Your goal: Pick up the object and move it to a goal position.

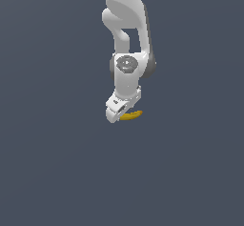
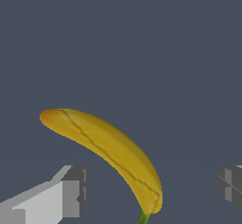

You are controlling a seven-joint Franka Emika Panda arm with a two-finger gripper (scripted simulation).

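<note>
The banana (image 1: 132,115) is small, curved and yellow, and lies just below and to the exterior view's right of the white hand. In the wrist view the banana (image 2: 106,147) runs diagonally, with brown streaks and a green stem tip at its near end. My gripper (image 1: 120,112) is open and tilted over it. In the wrist view the gripper (image 2: 151,187) has its two fingers wide apart, one finger (image 2: 71,190) on each side of the banana's stem end, and neither touches it. Much of the banana is hidden behind the hand in the exterior view.
The ground is a plain dark grey-blue surface (image 1: 57,172) with no other objects, edges or goal marker in view. The white arm (image 1: 126,39) comes down from the top of the exterior view.
</note>
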